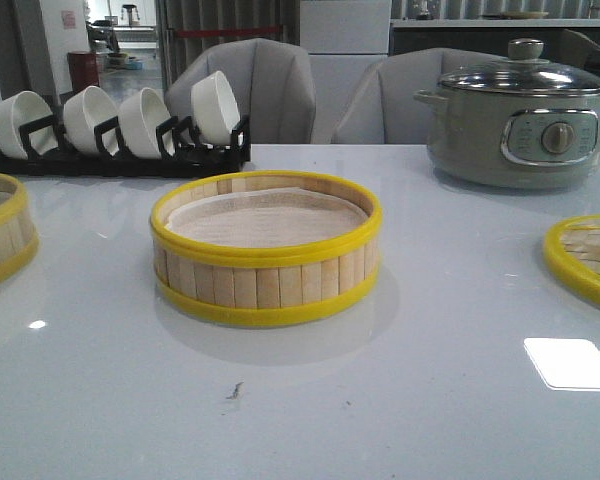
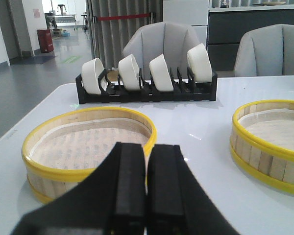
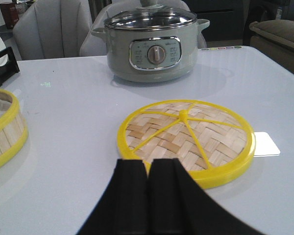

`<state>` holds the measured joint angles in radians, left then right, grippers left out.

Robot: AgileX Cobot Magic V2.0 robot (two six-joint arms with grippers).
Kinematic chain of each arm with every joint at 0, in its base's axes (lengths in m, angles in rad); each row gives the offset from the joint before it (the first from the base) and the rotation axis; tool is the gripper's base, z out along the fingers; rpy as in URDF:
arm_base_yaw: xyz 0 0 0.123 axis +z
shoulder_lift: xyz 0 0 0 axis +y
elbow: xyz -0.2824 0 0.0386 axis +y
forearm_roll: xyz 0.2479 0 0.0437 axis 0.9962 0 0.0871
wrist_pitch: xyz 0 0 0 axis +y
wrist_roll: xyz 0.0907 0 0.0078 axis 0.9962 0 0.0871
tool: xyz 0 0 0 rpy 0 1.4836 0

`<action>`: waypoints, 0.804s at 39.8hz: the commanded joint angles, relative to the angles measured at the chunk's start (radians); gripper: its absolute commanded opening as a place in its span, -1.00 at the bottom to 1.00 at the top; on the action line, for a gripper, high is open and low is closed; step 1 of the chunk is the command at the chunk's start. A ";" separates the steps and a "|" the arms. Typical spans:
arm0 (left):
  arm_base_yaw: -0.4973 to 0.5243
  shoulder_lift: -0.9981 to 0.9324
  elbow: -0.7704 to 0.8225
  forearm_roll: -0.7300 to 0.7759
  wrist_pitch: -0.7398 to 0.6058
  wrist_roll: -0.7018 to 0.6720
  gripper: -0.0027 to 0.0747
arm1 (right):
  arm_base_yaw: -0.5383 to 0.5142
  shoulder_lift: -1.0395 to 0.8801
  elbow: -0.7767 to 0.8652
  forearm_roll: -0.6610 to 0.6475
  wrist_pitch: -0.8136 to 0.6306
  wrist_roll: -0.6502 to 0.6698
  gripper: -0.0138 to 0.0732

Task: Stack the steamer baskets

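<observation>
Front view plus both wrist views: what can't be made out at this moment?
- Left steamer basket: front view's left edge cuts it off.
- Woven lid: front view's right edge cuts it; near rim hidden behind the right end effector in the right wrist view.
- Left end effector hides that basket's near wall in its view.
- Electric pot panel markings: too small.

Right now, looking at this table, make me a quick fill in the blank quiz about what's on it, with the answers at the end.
1. The black rack holds ____ white bowls.
2. The left gripper has its fingers pressed ____, holding nothing.
3. The flat woven lid lies in front of the grey-green ____, nearest the right gripper.
4. The two steamer baskets, middle and left, stand ____, not yet stacked.

Answers: four; together; pot; apart
</observation>
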<state>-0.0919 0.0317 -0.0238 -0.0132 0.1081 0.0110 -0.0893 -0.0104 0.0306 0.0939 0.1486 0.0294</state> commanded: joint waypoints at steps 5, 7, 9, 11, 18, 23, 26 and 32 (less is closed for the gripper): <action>0.000 0.316 -0.287 -0.021 -0.069 -0.011 -0.68 | 0.002 -0.021 -0.016 0.004 -0.089 0.002 -0.59; 0.000 0.404 -0.400 -0.013 -0.025 -0.011 -0.68 | 0.002 -0.021 -0.016 0.004 -0.089 0.002 -0.59; -0.002 0.490 -0.509 -0.011 0.044 -0.011 -0.68 | 0.002 -0.021 -0.016 0.004 -0.089 0.002 -0.59; -0.002 0.585 -0.638 -0.011 0.145 -0.011 -0.68 | 0.002 -0.021 -0.016 0.004 -0.089 0.002 -0.59; -0.002 0.831 -0.994 -0.011 0.480 -0.005 -0.68 | 0.002 -0.021 -0.016 0.004 -0.089 0.002 -0.59; -0.002 0.942 -1.142 -0.011 0.655 -0.005 -0.68 | 0.002 -0.021 -0.016 0.004 -0.089 0.002 -0.59; -0.002 0.974 -1.184 -0.011 0.711 -0.005 -0.68 | 0.002 -0.021 -0.016 0.004 -0.089 0.002 -0.59; -0.002 0.983 -1.187 -0.006 0.730 -0.003 -0.68 | 0.002 -0.021 -0.016 0.004 -0.089 0.002 -0.59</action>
<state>-0.0919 1.0242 -1.1693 -0.0246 0.8806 0.0110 -0.0893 -0.0104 0.0306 0.0939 0.1486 0.0294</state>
